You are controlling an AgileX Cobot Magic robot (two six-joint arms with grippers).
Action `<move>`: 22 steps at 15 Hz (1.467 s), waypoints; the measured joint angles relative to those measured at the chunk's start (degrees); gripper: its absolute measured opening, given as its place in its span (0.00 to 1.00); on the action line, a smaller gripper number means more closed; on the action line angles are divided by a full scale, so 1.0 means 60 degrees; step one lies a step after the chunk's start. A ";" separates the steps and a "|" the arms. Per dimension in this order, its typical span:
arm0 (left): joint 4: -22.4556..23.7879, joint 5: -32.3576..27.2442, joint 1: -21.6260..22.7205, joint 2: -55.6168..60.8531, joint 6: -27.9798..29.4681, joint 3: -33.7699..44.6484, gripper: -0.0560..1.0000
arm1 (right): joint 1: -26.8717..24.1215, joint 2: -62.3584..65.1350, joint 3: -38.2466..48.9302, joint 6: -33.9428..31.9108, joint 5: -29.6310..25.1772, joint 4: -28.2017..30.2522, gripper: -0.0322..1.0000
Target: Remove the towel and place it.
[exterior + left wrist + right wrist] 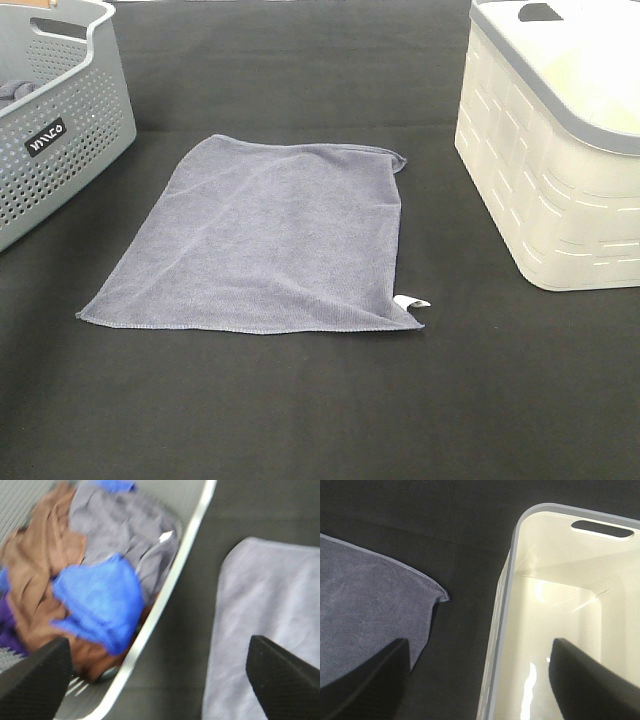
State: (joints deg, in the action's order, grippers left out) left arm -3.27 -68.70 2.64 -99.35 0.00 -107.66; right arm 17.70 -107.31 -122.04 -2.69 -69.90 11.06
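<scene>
Two grippers are hanging with jaws spread and nothing between them — left gripper (pixel 160 680), right gripper (pixel 480 680). The towel (pixel 265 240) is lying flat on the black table (pixel 320 420), between the grey basket (pixel 60 150) and the cream bin (pixel 550 190).

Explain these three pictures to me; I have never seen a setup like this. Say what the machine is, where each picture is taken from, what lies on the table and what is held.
A two-armed robot with a camera on each wrist and one high up. The high view shows a black table with the towel spread flat between a grey perforated basket and a cream bin. The left wrist view looks down past the open left gripper into that basket's coloured cloths. The right wrist view shows the open right gripper above the bin's rim. Neither holds anything.
</scene>
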 joint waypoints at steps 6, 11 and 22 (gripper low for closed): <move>0.0640 -0.0095 0.0611 0.1662 -0.0115 0.2225 0.88 | 0.0000 0.0783 0.0984 0.0029 -0.0038 -0.0134 0.76; 0.0697 0.0754 0.0611 0.5854 -0.0134 0.6656 0.88 | 0.0000 0.3562 0.5453 -0.0010 0.0115 -0.0258 0.75; 0.0955 0.1681 0.0611 1.3369 0.0439 1.2605 0.87 | 0.0000 0.9568 1.3942 -0.0334 0.3791 -0.0325 0.75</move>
State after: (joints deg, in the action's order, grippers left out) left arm 2.46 -58.61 6.30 -19.14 2.64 -32.03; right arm 17.70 -49.90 -38.39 -4.70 -47.15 9.11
